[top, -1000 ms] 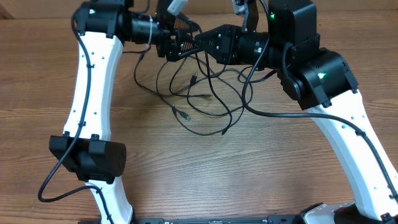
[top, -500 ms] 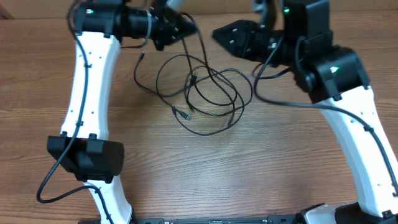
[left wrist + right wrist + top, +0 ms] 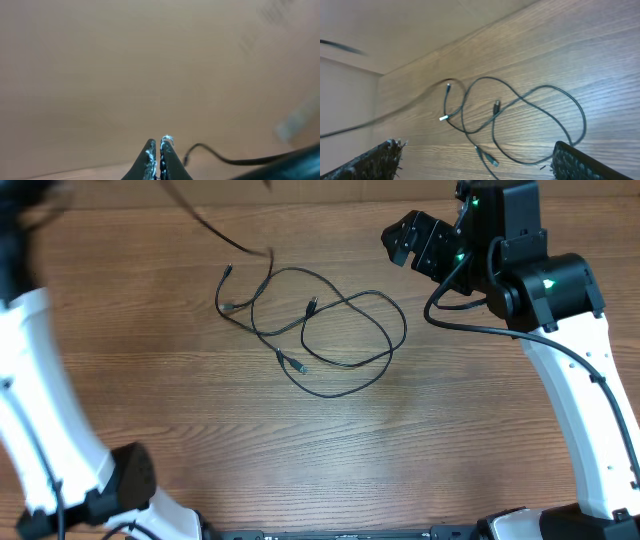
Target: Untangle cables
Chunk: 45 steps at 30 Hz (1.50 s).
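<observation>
A brown wood-grain surface [image 3: 330, 450] fills the overhead view, with a pale blurred wall behind it in both wrist views. The cables [image 3: 330, 330] lie on the surface in the upper middle of the frame, as a few wide, loose loops that cross one another. Their small plugs [image 3: 297, 365] rest on the wood at the loops' left side and in the middle. One thin strand [image 3: 215, 232] leaves the pile and runs off toward the upper left corner, blurred.

The left arm [image 3: 30, 380] is a white smear down the left edge of the overhead view, and its hand is out of that frame. In the left wrist view the left hand [image 3: 159, 150] sits at the bottom centre with its fingers [image 3: 150, 152] pressed together. A thin black cord [image 3: 225, 160] runs just to their right toward the lower right corner. It is pinched between them.

The right arm [image 3: 560, 370] stands at the right side. The right hand [image 3: 408, 240] is at the upper right, near the loops and apart from them. In its own view the right hand [image 3: 477, 146] has its fingers [image 3: 380, 160] spread wide at the two bottom corners. Nothing is between them, and the cables [image 3: 520, 100] lie on the wood beyond.
</observation>
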{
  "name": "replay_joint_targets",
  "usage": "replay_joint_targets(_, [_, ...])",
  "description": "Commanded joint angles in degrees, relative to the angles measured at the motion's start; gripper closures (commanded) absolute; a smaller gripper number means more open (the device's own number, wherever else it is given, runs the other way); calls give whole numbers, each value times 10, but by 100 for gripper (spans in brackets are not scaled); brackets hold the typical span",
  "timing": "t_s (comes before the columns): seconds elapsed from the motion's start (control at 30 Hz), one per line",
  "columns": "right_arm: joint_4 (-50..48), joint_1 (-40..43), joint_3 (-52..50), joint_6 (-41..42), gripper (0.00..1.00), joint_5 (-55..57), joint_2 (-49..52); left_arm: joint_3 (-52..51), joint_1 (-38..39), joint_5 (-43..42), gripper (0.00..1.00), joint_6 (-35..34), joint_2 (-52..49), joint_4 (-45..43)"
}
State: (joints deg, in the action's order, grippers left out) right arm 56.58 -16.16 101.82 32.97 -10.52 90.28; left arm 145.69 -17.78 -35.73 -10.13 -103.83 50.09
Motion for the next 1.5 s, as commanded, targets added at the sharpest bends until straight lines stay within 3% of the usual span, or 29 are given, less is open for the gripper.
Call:
replay_joint_targets(0.0, [-2,2,-4,-2,4,20,-1,8,-73,54,96,-92,9,12])
replay_joint_targets(0.1, [-2,2,-4,-4,4,21,3,8,-125,136,96,-97,8,65])
replay_joint_targets(0.23, [-3,2,-4,-4,4,22,5,6,-151,317,96,-128,4,108])
replay_joint_targets(0.27, [-3,2,-4,-4,3,22,5,2,-158,377,96,-162,2,116])
replay_joint_targets(0.37, [-2,2,-4,-4,3,22,5,-25,-170,439,96,-222,1,118])
replay_joint_targets(0.63, [9,2,-6,-30,3,24,8,-157,-194,548,96,-215,1,95])
replay_joint_targets(0.83, [9,2,-6,-30,3,24,15,-294,-197,573,96,-152,1,21])
replay_joint_targets(1.13, [11,2,-6,-30,3,23,32,-496,-197,571,96,19,1,-156])
replay_joint_targets(1.2, [12,2,-6,-30,3,23,33,-532,-197,571,82,56,1,-187])
replay_joint_targets(1.23, [12,2,-6,-30,3,23,33,-549,-198,571,62,70,1,-203])
replay_joint_targets(1.27, [12,2,-6,-30,3,23,33,-560,-198,571,36,78,1,-214])
replay_joint_targets(1.33, [13,2,-6,-30,3,23,33,-576,-198,572,6,85,1,-231])
replay_joint_targets(1.37, [14,2,-6,-30,3,23,33,-578,-197,572,0,85,1,-234])
replay_joint_targets(1.47, [19,2,-6,-30,3,23,33,-577,-197,574,0,85,2,-243])
